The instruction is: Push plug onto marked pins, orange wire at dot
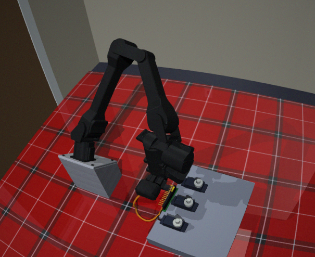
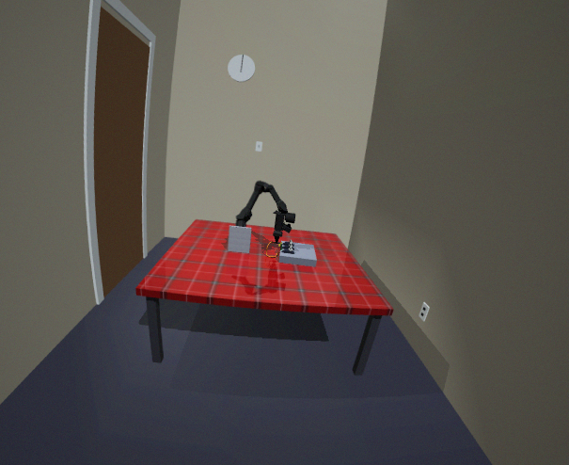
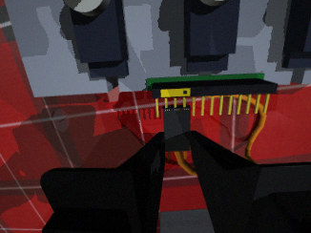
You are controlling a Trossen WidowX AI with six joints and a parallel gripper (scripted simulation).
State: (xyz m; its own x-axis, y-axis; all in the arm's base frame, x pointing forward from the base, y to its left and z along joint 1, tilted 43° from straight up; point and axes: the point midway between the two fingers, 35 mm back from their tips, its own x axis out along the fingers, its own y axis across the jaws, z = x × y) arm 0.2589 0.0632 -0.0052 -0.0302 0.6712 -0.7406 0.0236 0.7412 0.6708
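My gripper (image 3: 176,137) (image 2: 276,240) is shut on the dark flat plug (image 3: 176,127), one finger at each side. The plug points squarely at the row of metal pins (image 3: 220,105) (image 1: 163,197). Its front edge meets or overlaps the tips of the three pins under the yellow band (image 3: 172,93) (image 1: 173,189); whether they are inside the holes or the plug is above them, I cannot tell. The band's dot (image 3: 185,92) is at its right end in the wrist view. The orange lead (image 1: 147,220) (image 3: 258,128) loops out beside the holder (image 1: 221,210). The hole colours are not readable.
Three dark servos with white hubs (image 1: 198,182) (image 1: 188,202) (image 1: 177,221) sit on the grey holder behind the pins. Unmarked pins stand close on both sides of the plug. The arm's grey base block (image 1: 92,177) stands left of the holder on the red checked table (image 1: 110,229).
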